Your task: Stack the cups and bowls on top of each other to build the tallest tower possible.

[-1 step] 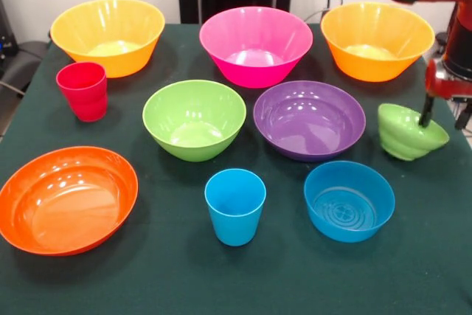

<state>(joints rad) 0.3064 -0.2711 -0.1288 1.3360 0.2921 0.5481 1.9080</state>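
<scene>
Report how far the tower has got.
Nothing is stacked: every bowl and both cups sit apart on the table. In hand: the gripper has one finger inside the tilted small green ridged bowl; it is not gripping the rim. Everything is left, including the blue bowl and blue cup.

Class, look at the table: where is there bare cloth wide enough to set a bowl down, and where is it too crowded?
Bare cloth runs along the front edge, below the blue cup and blue bowl, widest at the front right corner. A smaller patch lies between the orange bowl and blue cup. The middle is crowded: lime bowl and purple bowl nearly touch.
</scene>
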